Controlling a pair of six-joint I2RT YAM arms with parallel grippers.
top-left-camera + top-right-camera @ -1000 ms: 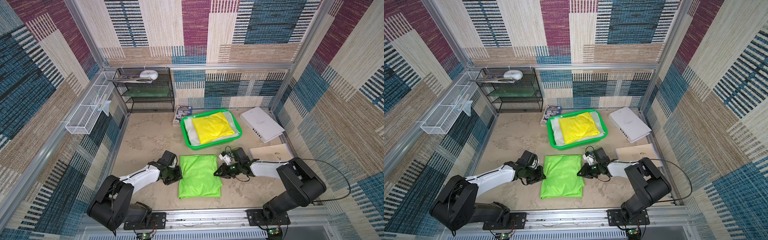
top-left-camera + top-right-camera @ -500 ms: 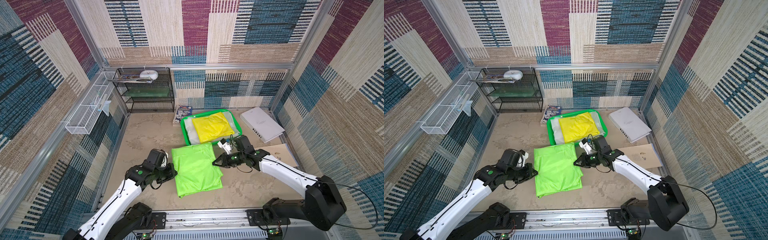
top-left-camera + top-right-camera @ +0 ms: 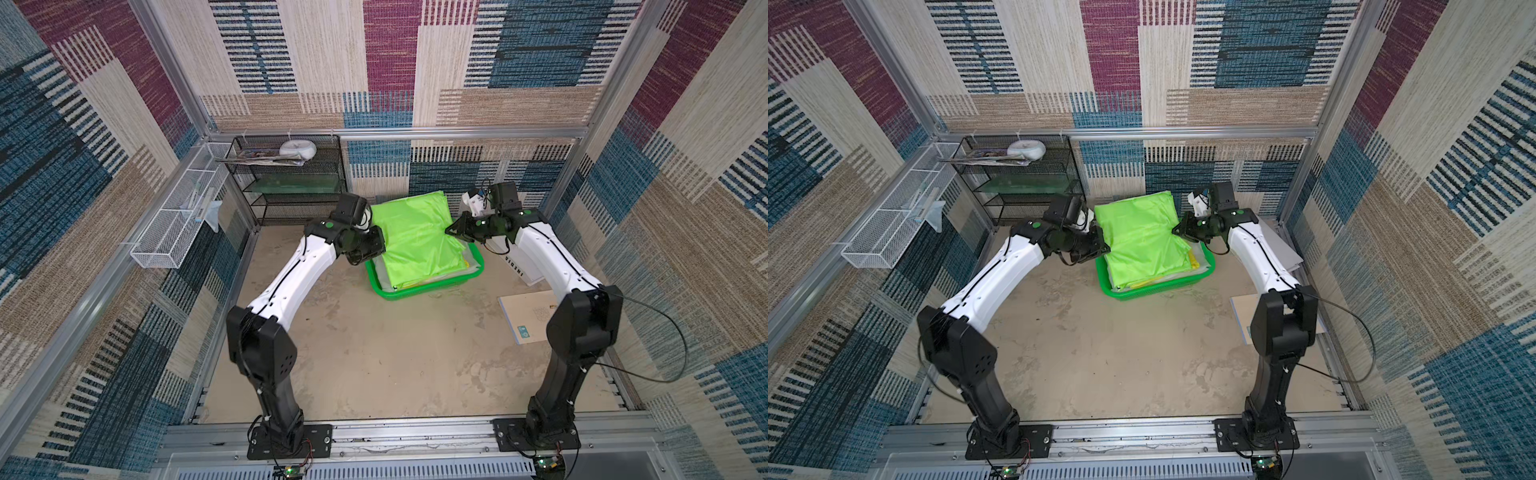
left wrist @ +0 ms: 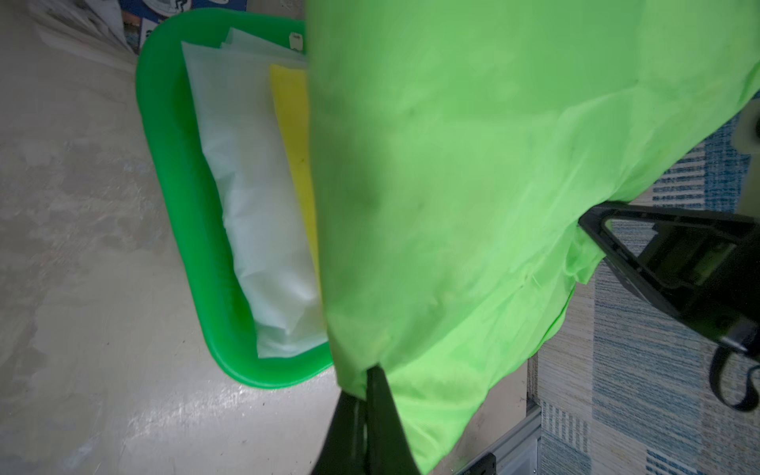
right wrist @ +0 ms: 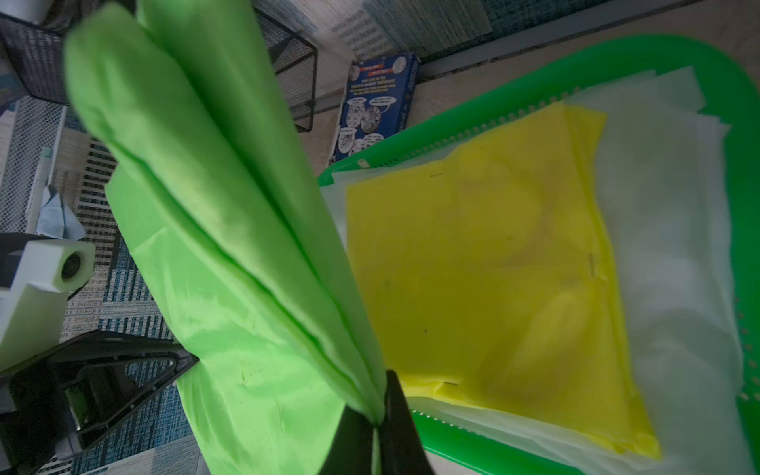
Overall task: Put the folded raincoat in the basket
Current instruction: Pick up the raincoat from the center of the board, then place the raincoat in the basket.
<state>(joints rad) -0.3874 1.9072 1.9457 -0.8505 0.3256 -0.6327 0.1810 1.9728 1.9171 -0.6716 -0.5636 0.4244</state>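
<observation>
The folded raincoat point(image 3: 415, 237) point(image 3: 1142, 237) is lime green and hangs lifted and tilted over the basket point(image 3: 415, 294) point(image 3: 1144, 291) in both top views. My left gripper point(image 3: 376, 249) point(image 4: 370, 378) is shut on its left edge, my right gripper point(image 3: 451, 230) point(image 5: 380, 411) shut on its right edge. In the wrist views the raincoat point(image 4: 473, 185) point(image 5: 230, 246) sags between the two grips. The bright green basket point(image 4: 172, 172) point(image 5: 514, 456) holds a yellow folded sheet point(image 5: 493, 267) on top of white ones point(image 4: 255, 197). The raincoat's lower end is over the basket's contents; whether it touches them I cannot tell.
A black mesh rack point(image 3: 291, 187) stands at the back left, with a white wire basket point(image 3: 178, 224) on the left wall. A white box point(image 3: 523, 268) and a flat card point(image 3: 528, 318) lie right of the basket. A blue booklet point(image 5: 374, 107) lies behind it.
Both arms have risen and reached back, carrying the raincoat from the front of the table to above the basket. Both grips are now shut on it.
</observation>
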